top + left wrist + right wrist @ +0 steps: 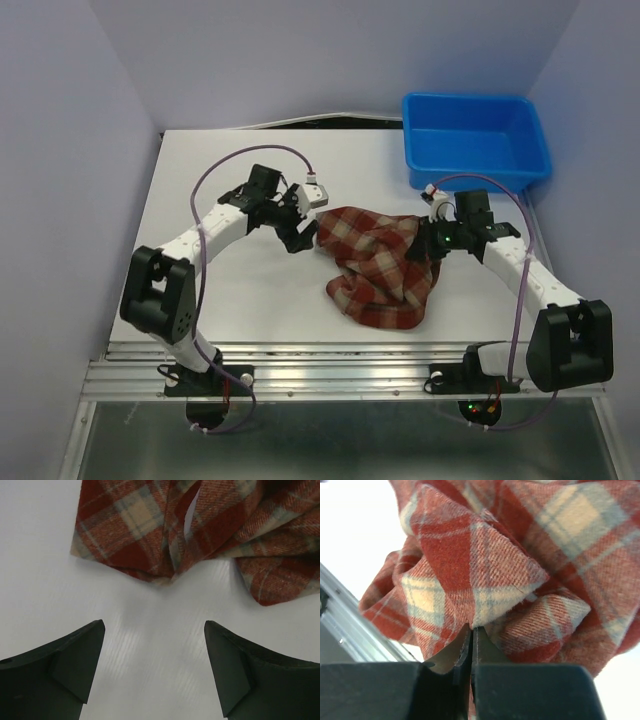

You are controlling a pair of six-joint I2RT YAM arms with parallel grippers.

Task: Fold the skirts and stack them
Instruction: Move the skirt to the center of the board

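Observation:
One plaid skirt (385,268) in red, dark red and cream lies crumpled in the middle of the white table (240,290). My left gripper (304,232) is open and empty, low over the table just left of the skirt's left corner. In the left wrist view the gripper (154,625) has bare table between its fingers, and the skirt's edge (130,525) lies a little ahead. My right gripper (430,240) is at the skirt's right edge. In the right wrist view the gripper (471,627) is shut, with a fold of the skirt (495,555) pinched at its tips.
A blue plastic bin (476,97) stands at the back right corner, behind the right arm; nothing shows inside it. The table's metal front rail (330,355) runs close below the skirt. Purple walls close in the left, back and right sides.

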